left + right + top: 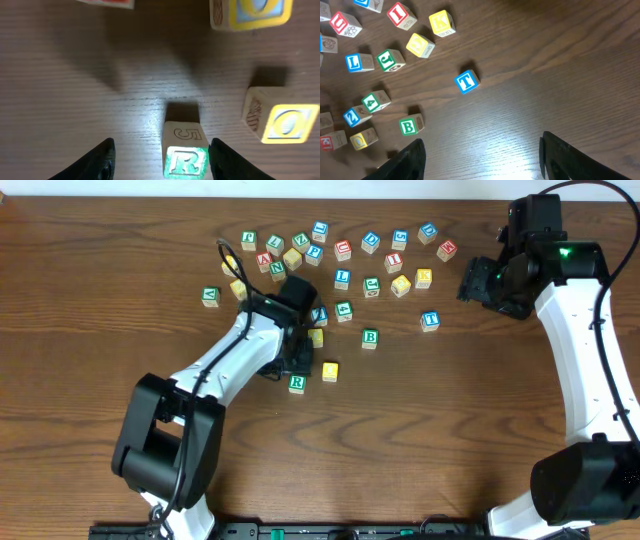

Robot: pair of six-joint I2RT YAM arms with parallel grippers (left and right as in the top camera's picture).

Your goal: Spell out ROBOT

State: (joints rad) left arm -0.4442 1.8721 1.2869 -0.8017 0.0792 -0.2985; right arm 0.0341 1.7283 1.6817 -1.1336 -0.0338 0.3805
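Now R cube (185,161) sits bottom centre of left wrist view, between parted jaws of left gripper (161,162), not clamped. B cube (411,125) and T cube (467,81) mid-frame in right wrist view; right gripper (482,160) part open, empty.

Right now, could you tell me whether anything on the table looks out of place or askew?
Nothing is damaged or spilled. The lettered cubes lie scattered at mixed angles, and the R cube sits off-centre between the left gripper's open fingers, nearer one finger.
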